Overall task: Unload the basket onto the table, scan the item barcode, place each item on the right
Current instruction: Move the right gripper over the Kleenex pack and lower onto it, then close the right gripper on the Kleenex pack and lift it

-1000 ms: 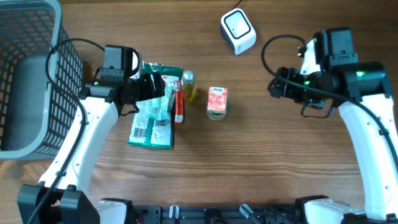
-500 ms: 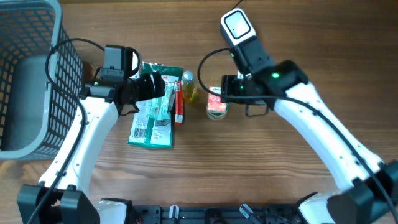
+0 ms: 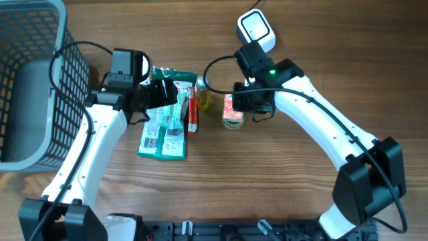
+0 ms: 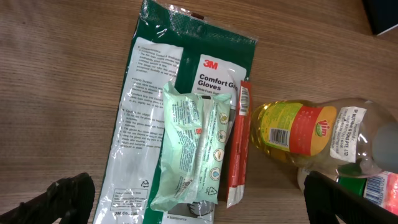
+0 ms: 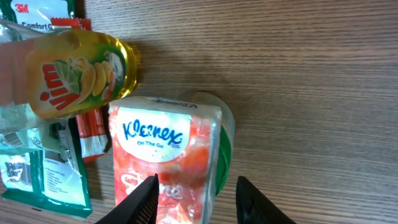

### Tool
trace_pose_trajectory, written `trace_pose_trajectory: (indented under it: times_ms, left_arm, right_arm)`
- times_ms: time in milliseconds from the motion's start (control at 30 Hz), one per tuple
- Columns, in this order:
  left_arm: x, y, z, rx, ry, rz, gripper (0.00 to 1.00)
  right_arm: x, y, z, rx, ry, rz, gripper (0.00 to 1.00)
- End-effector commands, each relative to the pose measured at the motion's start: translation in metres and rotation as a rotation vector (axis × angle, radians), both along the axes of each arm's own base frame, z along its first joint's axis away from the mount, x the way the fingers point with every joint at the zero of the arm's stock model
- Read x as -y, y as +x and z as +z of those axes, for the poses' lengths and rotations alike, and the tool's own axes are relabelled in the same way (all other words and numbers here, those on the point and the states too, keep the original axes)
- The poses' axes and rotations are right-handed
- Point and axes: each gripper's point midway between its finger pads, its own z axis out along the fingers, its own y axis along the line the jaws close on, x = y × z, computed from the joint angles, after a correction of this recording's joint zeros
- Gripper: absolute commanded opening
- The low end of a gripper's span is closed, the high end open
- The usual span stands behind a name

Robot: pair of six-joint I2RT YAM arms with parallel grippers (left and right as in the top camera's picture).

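Right hand (image 5: pixel 196 202) has swung onto the Kleenex pack (image 5: pixel 165 155), fingers (image 5: pixel 144 202) astride, apparently not pinching; left hand (image 3: pixel 166 95) spread near basket (image 3: pixel 67 73).

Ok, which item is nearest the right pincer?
The red-and-white Kleenex pack, directly under the right pincer; the yellow Vim bottle and green gloves pack lie further left.

Five packaged goods are lying on the wooden surface (image 3: pixel 281 181): one green glove packet (image 4: pixel 149 93), one pale wipes pack (image 4: pixel 189 149), one red sachet (image 4: pixel 237 155), one yellow bottle (image 4: pixel 292 130) and one tissue pack (image 5: pixel 165 155). One white scanner (image 3: pixel 256 28) is sitting near them, and one grey plastic basket (image 3: pixel 67 73) is standing at the edge. Two white arms, left arm (image 3: pixel 100 134) and right arm (image 3: pixel 321 127), are reaching over it all.
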Motion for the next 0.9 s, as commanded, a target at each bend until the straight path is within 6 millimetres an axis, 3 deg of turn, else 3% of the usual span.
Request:
trace_pose_trajectory:
  times_ms: [0,267,867]
  left_arm:
    - [0.001,0.003,0.005,0.011,-0.018,0.009,1.0]
    - [0.001,0.003,0.005,0.011,-0.018,0.009,1.0]
    - [0.001,0.003,0.005,0.011,-0.018,0.009,1.0]
  right_arm:
    - [-0.003,-0.004,-0.011,-0.036,0.007,0.005,0.41]
    - [0.001,-0.013,-0.023,-0.067,-0.01,0.004,0.4]
    - [0.004,-0.017,-0.024,-0.085,-0.02,0.001,0.38]
